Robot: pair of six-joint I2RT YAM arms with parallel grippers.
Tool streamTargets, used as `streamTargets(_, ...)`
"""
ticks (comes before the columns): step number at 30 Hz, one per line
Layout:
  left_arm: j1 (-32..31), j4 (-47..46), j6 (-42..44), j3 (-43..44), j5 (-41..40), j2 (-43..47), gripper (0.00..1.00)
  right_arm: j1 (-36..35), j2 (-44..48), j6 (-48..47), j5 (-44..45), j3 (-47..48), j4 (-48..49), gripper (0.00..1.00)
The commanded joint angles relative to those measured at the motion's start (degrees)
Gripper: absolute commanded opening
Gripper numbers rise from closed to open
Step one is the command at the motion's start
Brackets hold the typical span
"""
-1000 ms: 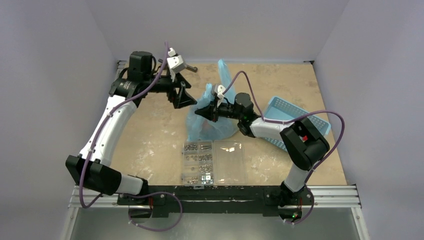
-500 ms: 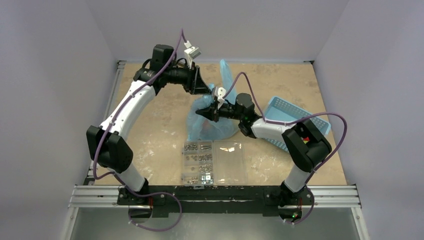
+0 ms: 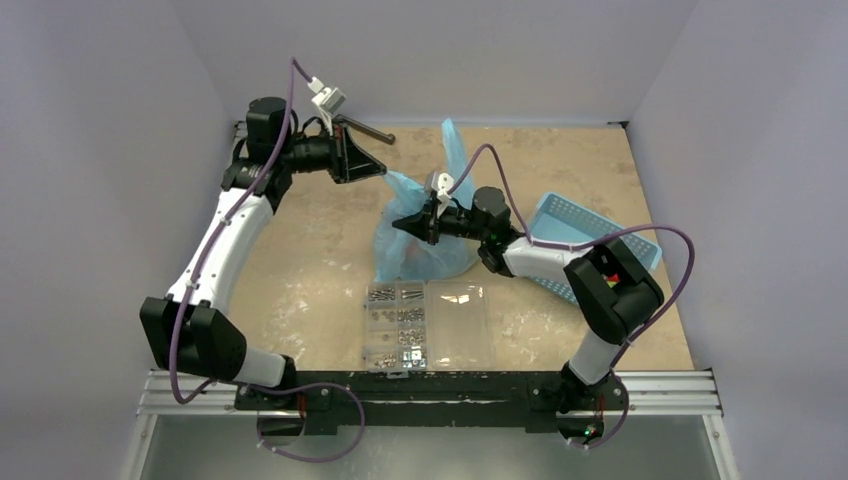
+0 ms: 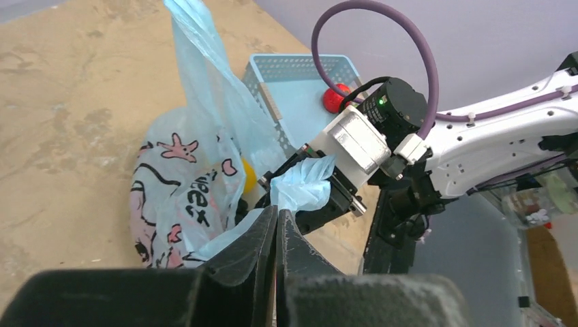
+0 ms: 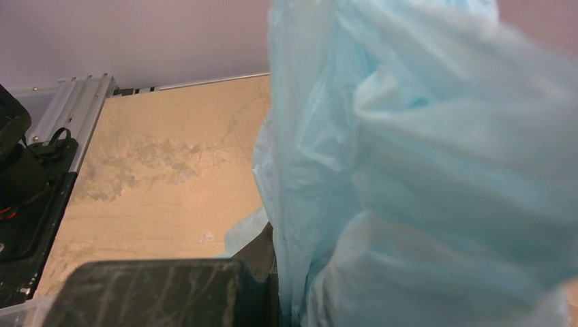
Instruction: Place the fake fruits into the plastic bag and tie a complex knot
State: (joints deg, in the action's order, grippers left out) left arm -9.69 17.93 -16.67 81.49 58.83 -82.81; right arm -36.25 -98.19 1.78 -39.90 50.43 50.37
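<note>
The light-blue plastic bag (image 3: 425,245) with its cartoon print (image 4: 180,197) sits mid-table, one handle (image 3: 450,145) standing upright. A yellow lemon (image 4: 249,174) shows through its film; the other fake fruits inside are hidden. My right gripper (image 3: 402,222) is shut on a bunch of the bag's plastic (image 4: 303,189), which also fills the right wrist view (image 5: 422,170). Whether that bunch holds a knot is hidden by the jaws. My left gripper (image 3: 380,170) is shut on a strip of the bag's top (image 3: 398,181), stretched leftward; its fingertips (image 4: 272,216) are pressed together.
A blue slotted basket (image 3: 600,235) stands right of the bag with a red fruit (image 4: 334,99) in it. A clear compartment box of screws (image 3: 428,325) lies in front of the bag. A dark rod (image 3: 370,130) lies near the back edge.
My left gripper swung in to the bag's top, shut there, then pulled back left, drawing the plastic out. The right gripper stayed shut on its bunch.
</note>
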Motion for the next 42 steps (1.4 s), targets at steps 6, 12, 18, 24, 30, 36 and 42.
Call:
streamTargets(6,3.13,-3.96,14.22,-1.71,0.90,6.15,0.01,1.08,0.59,-1.43,-0.05,-0.66,-6.54,0.00)
streamTargets(12,1.32,24.73,34.51,14.98,4.59,-2.30,0.87,0.62,2.53,-8.19,-1.85,0.16,-6.42,0.01)
streamTargets(18,-6.64,25.58,28.35,18.99,-4.97,-7.11,0.87,0.24,3.52,-18.84,0.46,0.41,-8.37,0.03)
streamTargets(24,-10.32,30.81,26.35,19.73,-8.22,-10.47,0.82,0.15,3.68,-22.39,1.06,1.72,-9.07,0.08)
streamTargets(30,-10.52,38.90,32.14,21.39,-5.08,-11.65,0.12,0.19,4.31,-22.57,0.90,1.21,-9.91,0.18)
streamTargets(36,-10.26,34.79,38.04,12.98,4.55,-2.34,0.00,0.17,2.48,-21.98,0.93,1.70,-11.10,0.21)
streamTargets(42,-10.34,24.21,36.52,5.23,4.19,3.97,0.00,0.27,-0.43,-22.30,1.05,2.48,-12.26,0.25)
